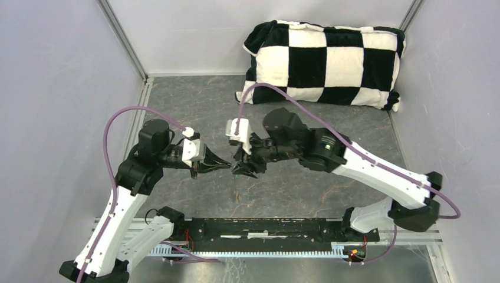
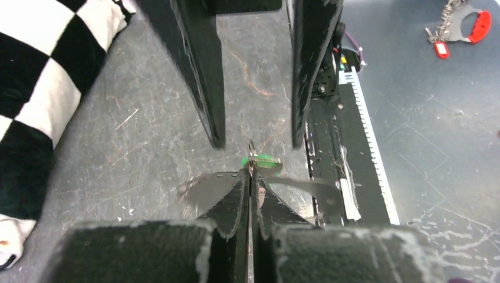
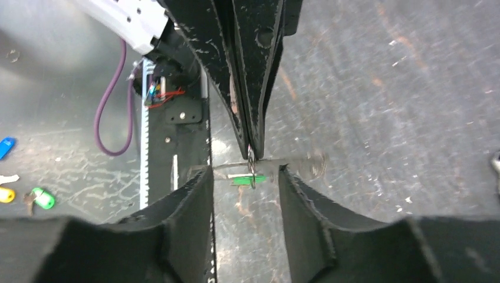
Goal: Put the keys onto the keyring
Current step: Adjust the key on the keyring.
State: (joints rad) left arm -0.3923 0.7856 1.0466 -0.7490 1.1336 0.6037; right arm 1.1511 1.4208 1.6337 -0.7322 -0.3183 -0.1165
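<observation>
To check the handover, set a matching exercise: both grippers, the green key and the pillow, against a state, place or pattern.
1 left gripper
2 right gripper
3 green key
4 pillow

A open
B checked black and white
C at the left gripper's tips
D shut

Pairs: 1-D, 2-A, 3-C, 4-B
</observation>
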